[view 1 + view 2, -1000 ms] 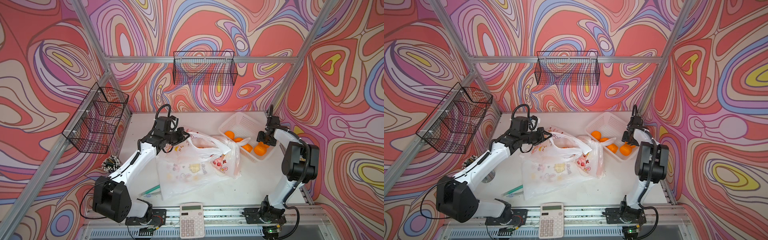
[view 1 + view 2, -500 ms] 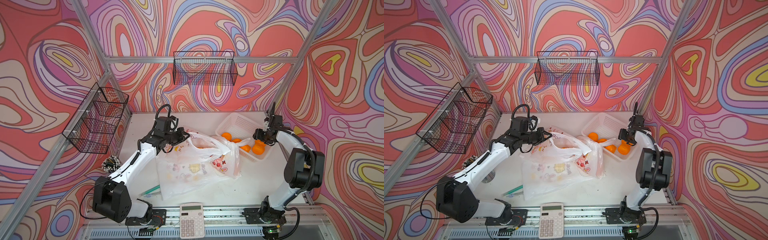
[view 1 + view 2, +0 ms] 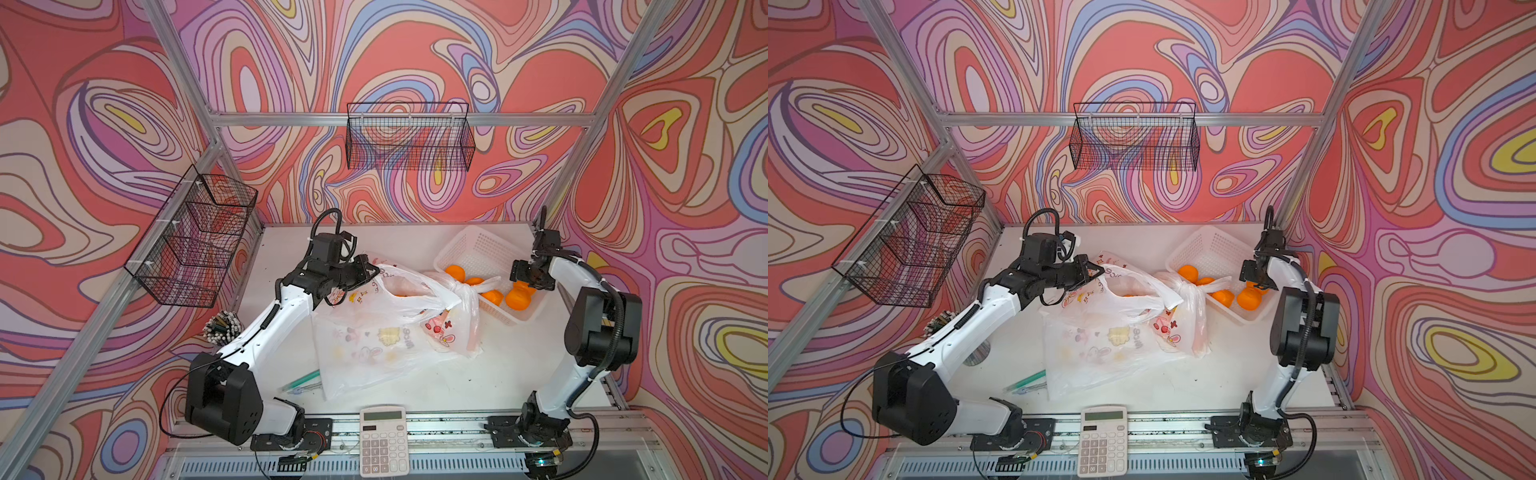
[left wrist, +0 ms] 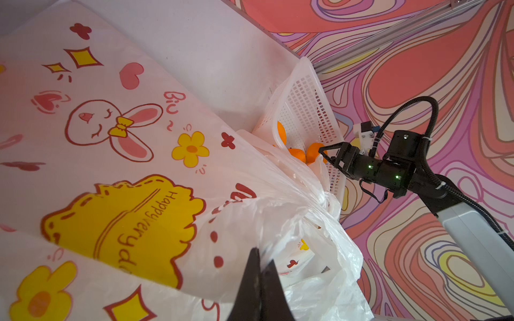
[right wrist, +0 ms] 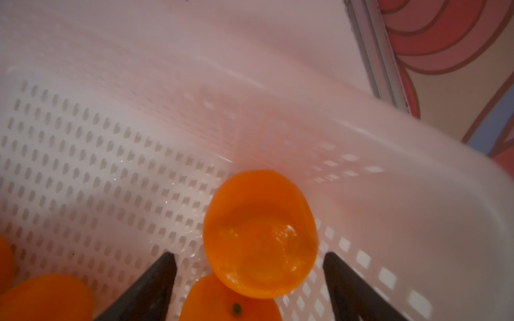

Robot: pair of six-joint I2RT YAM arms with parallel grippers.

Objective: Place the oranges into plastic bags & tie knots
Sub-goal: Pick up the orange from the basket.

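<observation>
Right gripper (image 5: 250, 266): jaws wide apart, holding nothing, poised over an orange (image 5: 260, 234) inside the white perforated basket (image 3: 478, 249); the wrist view is blurred.

Left gripper (image 3: 371, 270): jaws pressed together, clamped on the rim of the open plastic bag (image 3: 374, 345), keeping its mouth raised.

Basket: far right corner of the table (image 3: 478, 386); contains several oranges (image 3: 455, 272) grouped at its near end.

Open plastic bag: centre of table, translucent white, printed with rabbits, flowers and a yellow label; orange tint shows at its mouth.

Tied bag (image 3: 455, 332): between the open bag and the basket, its knot (image 3: 457, 287) lying against the basket.

Table: white; green pen (image 3: 301, 380) and calculator (image 3: 383, 440) at the near edge, pen cup (image 3: 222, 327) at the left edge.

Walls: swirl pattern, two black wire baskets (image 3: 409, 137).
</observation>
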